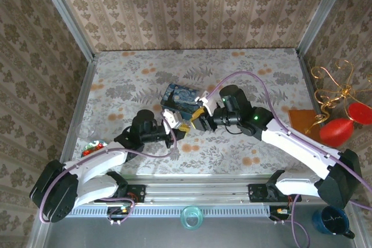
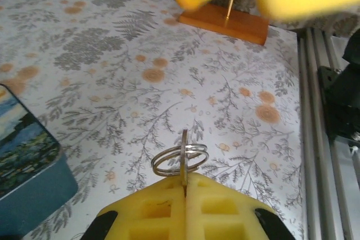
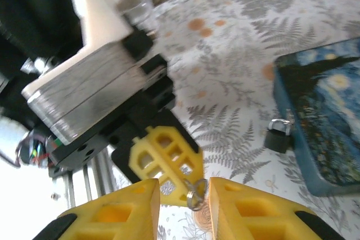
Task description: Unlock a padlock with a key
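My left gripper (image 2: 185, 190) is shut on a small silver key (image 2: 184, 149), which stands on edge out of its yellow pads with a double key ring (image 2: 180, 159) through it. The right gripper (image 3: 183, 196) is open, its two fingers still above and short of the key ring (image 3: 197, 190) and the left gripper's yellow fingertips (image 3: 166, 158). From above, both grippers meet just in front of the blue Starry-Night box (image 1: 180, 99). The tiny dark padlock (image 3: 278, 136) with its silver shackle hangs at the blue box's (image 3: 323, 122) side, behind the grippers.
An orange base (image 1: 303, 119) with a gold wire stand and red ornaments (image 1: 336, 130) sits at the right edge. A colourful wrapper (image 1: 90, 147) lies at the left. A clear cup (image 1: 190, 218) and a blue mug (image 1: 331, 221) stand beyond the rail.
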Available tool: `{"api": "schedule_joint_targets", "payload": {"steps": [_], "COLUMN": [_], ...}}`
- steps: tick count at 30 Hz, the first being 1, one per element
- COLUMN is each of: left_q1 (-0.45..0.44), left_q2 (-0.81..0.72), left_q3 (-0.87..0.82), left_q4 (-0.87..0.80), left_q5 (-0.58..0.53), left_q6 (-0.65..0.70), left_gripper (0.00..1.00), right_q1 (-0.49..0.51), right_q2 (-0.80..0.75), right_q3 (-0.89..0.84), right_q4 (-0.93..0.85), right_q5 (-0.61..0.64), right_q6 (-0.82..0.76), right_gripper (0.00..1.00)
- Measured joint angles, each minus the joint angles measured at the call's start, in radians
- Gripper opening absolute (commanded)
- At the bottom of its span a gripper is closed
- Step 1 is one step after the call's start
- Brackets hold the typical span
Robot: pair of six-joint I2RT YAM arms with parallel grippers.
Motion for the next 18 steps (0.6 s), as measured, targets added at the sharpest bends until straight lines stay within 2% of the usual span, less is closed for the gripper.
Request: {"api": "schedule_joint_targets", "payload": {"steps": [6, 13, 18], "left_q1": [-0.012, -0.013, -0.013], "left_q2": [0.010, 0.011, 0.018], "left_q3": [0.003, 0.019, 0.022], "left_q4": [-0.025, -0.042, -0.067], "left_q5": [0.037, 0.068, 0.072], "left_q6": [0.012, 0.021, 0.022], "left_gripper": [0.00, 0.00, 0.00], "right_q1": [0.021, 0.023, 0.026], "right_q2": [0.003, 0.030, 0.055], "right_q3": [-0.041, -0.060, -0.060], "right_q4": [-0.017, -0.018, -0.023], "right_q5": [-0.068, -0.078, -0.074], "right_q6": [-0.138, -0.198, -0.220], "right_gripper": [0.29, 0.28, 0.22]}}
